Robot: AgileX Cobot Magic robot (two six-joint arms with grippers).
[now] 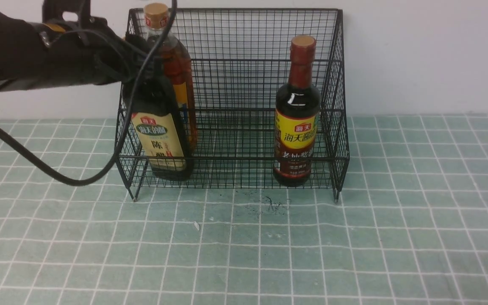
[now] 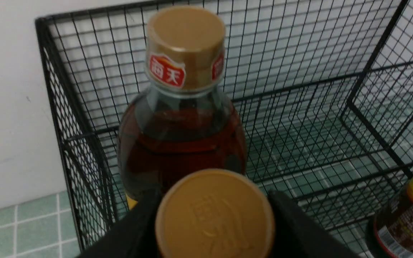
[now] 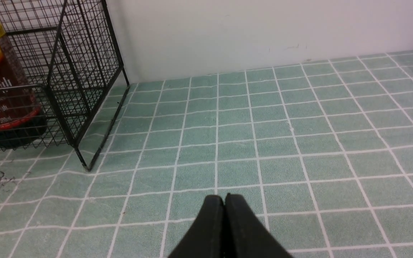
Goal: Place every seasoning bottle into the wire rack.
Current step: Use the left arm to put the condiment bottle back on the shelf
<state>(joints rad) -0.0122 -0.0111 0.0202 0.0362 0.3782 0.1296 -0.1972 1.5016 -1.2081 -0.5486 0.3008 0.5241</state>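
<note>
Seasoning bottles (image 1: 297, 127): labels read 海天; beige label 陈醋.

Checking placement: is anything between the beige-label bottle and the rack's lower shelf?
Nothing visible. The beige-label bottle, gripped by the left hand, already stands in the rack, ahead of the amber bottle.

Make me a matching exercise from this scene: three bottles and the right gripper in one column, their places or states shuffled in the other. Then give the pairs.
1. amber bottle
2. beige-label bottle
3. yellow-maroon-label bottle
4. right gripper

A. shut, holding nothing, over the tiled cloth
B. front tier of the wire rack, robot's right end
C. upper back tier, robot's left end
D. front tier, robot's left end, neck between the left gripper's fingers

Pairs: 1-C, 2-D, 3-B, 4-A
</note>
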